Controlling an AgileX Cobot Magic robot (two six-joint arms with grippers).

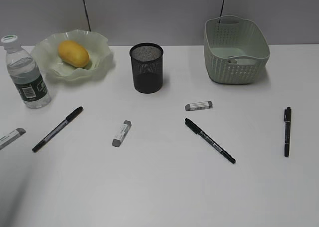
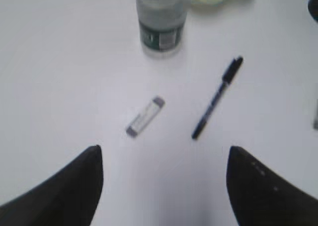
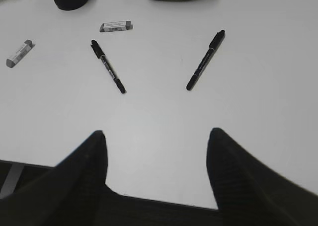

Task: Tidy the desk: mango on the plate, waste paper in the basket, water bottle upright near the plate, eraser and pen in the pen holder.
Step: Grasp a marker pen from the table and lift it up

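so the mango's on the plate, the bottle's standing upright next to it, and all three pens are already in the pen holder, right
Not quite. The mango is on the plate and the water bottle stands upright beside it, but the three pens lie flat on the desk, outside the pen holder. The exterior view shows this.

Left gripper (image 2: pixel 164 156) and right gripper (image 3: pixel 156 141) both gape wide, empty.
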